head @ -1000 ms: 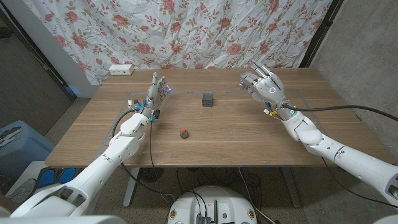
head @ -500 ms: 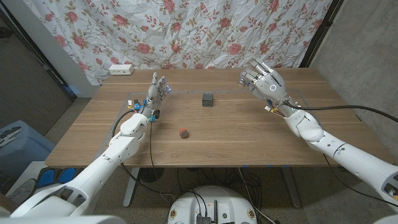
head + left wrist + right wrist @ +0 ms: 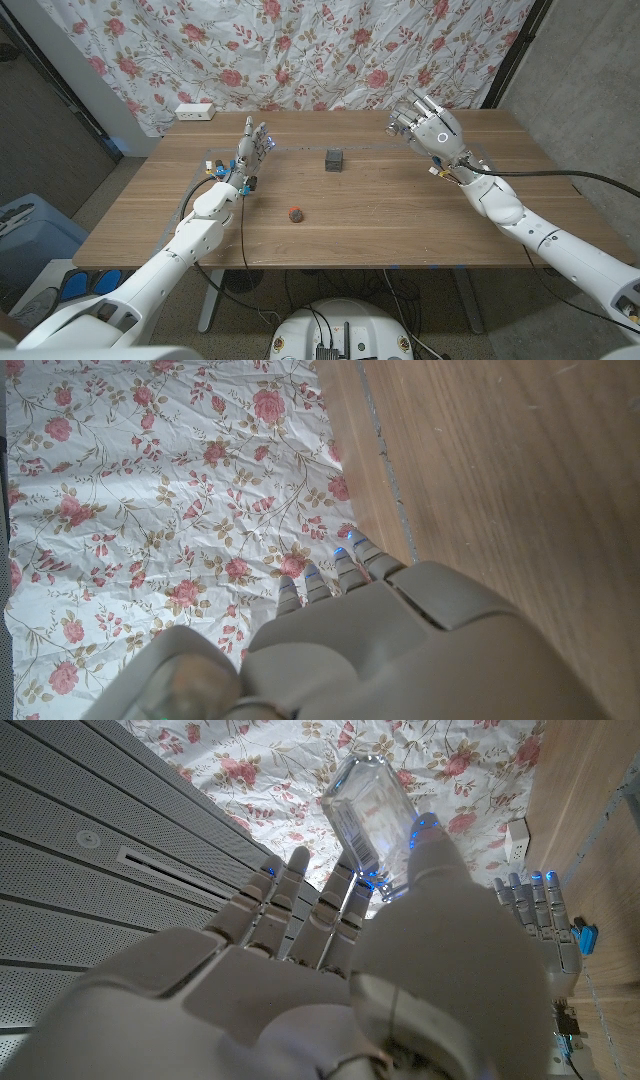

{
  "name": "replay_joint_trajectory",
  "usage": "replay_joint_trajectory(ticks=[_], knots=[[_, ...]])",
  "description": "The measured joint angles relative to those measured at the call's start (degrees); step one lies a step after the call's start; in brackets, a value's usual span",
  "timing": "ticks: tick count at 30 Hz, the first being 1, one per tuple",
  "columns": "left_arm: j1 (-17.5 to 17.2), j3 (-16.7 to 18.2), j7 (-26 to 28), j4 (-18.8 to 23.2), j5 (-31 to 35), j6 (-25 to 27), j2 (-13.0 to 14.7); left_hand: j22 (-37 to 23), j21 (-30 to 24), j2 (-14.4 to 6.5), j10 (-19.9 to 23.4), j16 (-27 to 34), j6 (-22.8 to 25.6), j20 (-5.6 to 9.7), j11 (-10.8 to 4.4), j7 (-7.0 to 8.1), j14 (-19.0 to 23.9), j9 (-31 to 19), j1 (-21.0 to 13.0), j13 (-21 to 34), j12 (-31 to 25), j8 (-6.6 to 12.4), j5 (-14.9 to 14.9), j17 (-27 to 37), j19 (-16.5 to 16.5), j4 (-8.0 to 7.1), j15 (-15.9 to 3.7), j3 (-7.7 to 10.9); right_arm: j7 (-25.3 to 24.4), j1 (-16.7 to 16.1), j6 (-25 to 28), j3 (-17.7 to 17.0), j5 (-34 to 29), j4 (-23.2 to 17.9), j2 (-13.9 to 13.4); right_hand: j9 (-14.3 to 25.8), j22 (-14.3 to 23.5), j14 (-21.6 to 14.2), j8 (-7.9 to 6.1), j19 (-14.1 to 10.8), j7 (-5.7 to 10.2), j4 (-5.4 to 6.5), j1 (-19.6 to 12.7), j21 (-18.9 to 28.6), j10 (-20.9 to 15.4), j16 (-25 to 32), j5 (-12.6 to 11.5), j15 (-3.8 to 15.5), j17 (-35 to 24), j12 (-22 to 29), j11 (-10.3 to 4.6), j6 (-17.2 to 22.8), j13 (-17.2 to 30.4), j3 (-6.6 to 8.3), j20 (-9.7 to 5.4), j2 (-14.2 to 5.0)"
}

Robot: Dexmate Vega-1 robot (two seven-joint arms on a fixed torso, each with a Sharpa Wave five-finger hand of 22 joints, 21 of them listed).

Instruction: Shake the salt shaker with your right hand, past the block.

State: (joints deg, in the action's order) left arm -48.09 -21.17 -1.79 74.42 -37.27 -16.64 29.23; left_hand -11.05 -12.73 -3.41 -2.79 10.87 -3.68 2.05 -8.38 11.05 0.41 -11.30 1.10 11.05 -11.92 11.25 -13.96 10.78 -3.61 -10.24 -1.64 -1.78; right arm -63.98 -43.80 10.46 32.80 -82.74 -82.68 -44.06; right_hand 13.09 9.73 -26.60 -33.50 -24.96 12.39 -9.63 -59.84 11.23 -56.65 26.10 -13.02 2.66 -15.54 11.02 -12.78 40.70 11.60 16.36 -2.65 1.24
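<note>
Nearest the robot on the wooden table (image 3: pixel 400 215) lies a small dark red, rounded object (image 3: pixel 296 213), well apart from both hands. Farther in, near the table's middle, a small dark grey cube block (image 3: pixel 334 158) stands alone on the wood.

The left hand (image 3: pixel 250 152) is at the table's left side, beyond the red object, its fingers straight, side by side and pointing toward the far edge; it holds nothing. In the left wrist view the fingertips (image 3: pixel 345 565) reach toward the table's edge, with the flowered curtain (image 3: pixel 150 480) behind it.

The right hand (image 3: pixel 428 126) is raised above the table's far right part, to the right of the block and somewhat beyond it. In the right wrist view its fingers (image 3: pixel 320 905) and thumb close around the lower end of a clear glass salt shaker (image 3: pixel 370 805), a squarish bottle that sticks out past the fingertips, tilted. The head view shows part of the shaker at the fingertips.

A white power strip (image 3: pixel 195 111) rests at the table's far left edge, before the curtain.
</note>
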Motion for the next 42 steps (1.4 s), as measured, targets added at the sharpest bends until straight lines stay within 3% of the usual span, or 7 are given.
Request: replay_joint_trajectory(ticks=[9,15,24,25,29,42], knots=[[0.01,0.0,0.0,0.0,0.0,0.01,-0.01,0.0,0.0,0.0,0.0,0.0,0.0,0.0,0.0,0.0,0.0,0.0,0.0,0.0,0.0,0.0,0.0,0.0,0.0,0.0,0.0,0.0,-0.02,-0.19,-0.93,-0.97,-0.7,1.6,0.99,0.11,0.0,0.0,-0.21,0.0,0.0,0.0,-0.89,0.03,0.19,0.0,0.18,0.0,-0.26,-0.06,0.19,0.0,0.02,0.0,0.0,-0.28],[0.01,0.0,0.01,0.0,0.0,0.01,-0.01,0.0,0.0,0.0,0.0,0.0,0.0,0.0,0.0,0.0,0.0,0.0,0.0,0.0,0.0,0.0,0.0,0.0,0.0,0.0,0.0,0.0,-0.03,0.64,-1.01,0.12,-0.7,3.46,1.3,0.42,0.0,0.62,-0.43,0.0,0.0,0.0,-1.27,0.03,0.19,0.0,0.19,0.0,-0.32,-0.15,0.19,0.0,0.01,0.0,0.0,0.1],[0.01,-0.01,0.01,0.0,0.0,0.01,-0.01,0.0,0.0,0.0,0.0,0.0,0.0,0.0,0.0,0.0,0.0,0.0,0.0,0.0,0.0,0.0,0.0,0.0,0.0,0.0,0.0,0.0,-0.03,0.64,-0.62,0.12,0.04,3.46,1.3,0.42,0.0,0.62,-0.43,0.0,-0.01,0.0,-1.57,0.03,0.4,0.46,0.22,0.0,-0.83,0.01,-0.02,0.0,0.0,0.0,0.0,0.39],[0.01,-0.01,0.01,0.0,0.0,0.02,-0.01,0.0,0.0,0.0,0.0,0.0,0.0,0.0,0.0,0.0,0.0,0.0,0.0,0.0,0.0,0.0,0.0,0.0,0.0,0.0,0.0,0.0,-0.02,1.79,-0.56,3.31,0.2,5.09,1.07,0.41,0.0,0.62,-0.43,0.0,-0.01,0.0,-1.57,0.03,0.5,0.46,0.22,0.0,-0.84,0.01,-0.11,0.0,0.0,0.0,0.0,0.4],[0.01,-0.01,0.01,0.0,0.0,0.03,-0.01,0.0,0.0,0.0,0.0,0.0,0.0,0.0,0.0,0.0,0.0,0.0,0.0,0.0,0.0,0.0,0.0,0.0,0.0,0.0,0.0,0.0,-0.03,2.04,-0.38,4.45,0.64,5.52,0.99,0.42,0.0,1.13,-0.43,0.0,0.21,-0.01,-3.91,0.03,0.82,0.46,0.23,-0.11,-1.07,0.0,-0.02,-0.22,-0.07,-0.01,0.0,0.16],[-0.01,-0.01,0.01,0.01,0.0,0.05,0.03,0.0,0.0,0.0,0.0,0.0,0.0,0.0,0.0,0.0,0.0,0.0,0.0,0.0,0.0,0.0,0.0,0.0,0.0,0.0,0.0,0.0,-0.03,1.49,0.04,6.09,1.63,6.12,1.6,0.78,0.0,1.54,-0.43,0.0,0.09,-0.01,-3.91,0.03,1.33,0.46,0.23,-0.11,-1.37,-0.02,-0.11,-0.73,-0.05,-0.01,0.0,0.15]])
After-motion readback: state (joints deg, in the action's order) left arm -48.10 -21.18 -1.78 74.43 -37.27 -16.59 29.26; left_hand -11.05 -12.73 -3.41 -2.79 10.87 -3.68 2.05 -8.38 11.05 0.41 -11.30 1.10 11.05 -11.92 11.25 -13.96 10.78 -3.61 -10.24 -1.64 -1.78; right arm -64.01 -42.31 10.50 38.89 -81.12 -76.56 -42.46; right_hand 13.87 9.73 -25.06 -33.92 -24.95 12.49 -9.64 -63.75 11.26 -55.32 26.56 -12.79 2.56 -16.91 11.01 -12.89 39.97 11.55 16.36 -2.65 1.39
